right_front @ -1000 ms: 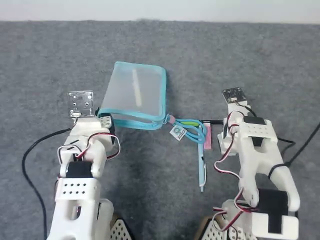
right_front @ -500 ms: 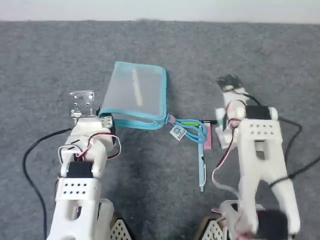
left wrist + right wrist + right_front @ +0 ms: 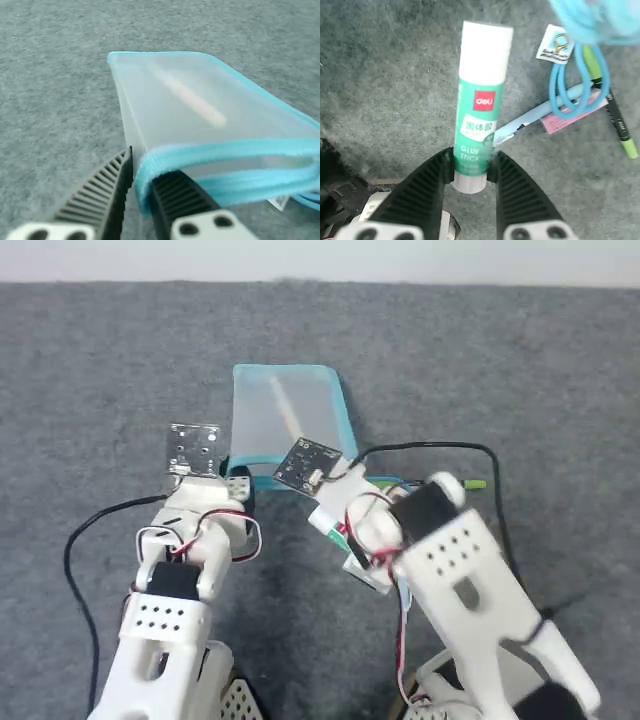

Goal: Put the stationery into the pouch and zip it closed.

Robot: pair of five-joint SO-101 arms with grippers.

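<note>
In the high view, the pouch [image 3: 285,410] is seen tilted over the grey mat [image 3: 520,360], its open blue-trimmed edge held up and turned toward the arms. That edge is gripped at one corner by the left gripper [image 3: 238,483]. The right gripper [image 3: 350,540] is found just beside the open edge, with a glue stick [image 3: 328,520] held in it, the stick's white end pointed toward the pouch. A green pen [image 3: 474,483] is partly seen beyond the right arm.

In the left wrist view, the left gripper [image 3: 145,172] is shown nearly closed, its two ribbed fingers pinched onto the blue zip band at the corner of the pouch [image 3: 200,110]. A pale stick-shaped thing [image 3: 190,97] is made out through the translucent wall.

In the right wrist view, the right gripper [image 3: 472,157] is shown clamped on the lower end of the glue stick [image 3: 480,100], which is held clear of the mat. Beyond it, a light blue pen [image 3: 540,117], a pink flat piece [image 3: 572,117] and the green pen [image 3: 612,117] are seen lying on the mat. The blue pen and pink piece are crossed by the blue cord loop [image 3: 575,85] of the pouch. A white tag [image 3: 555,45] is hung from the pouch corner [image 3: 590,17].
</note>
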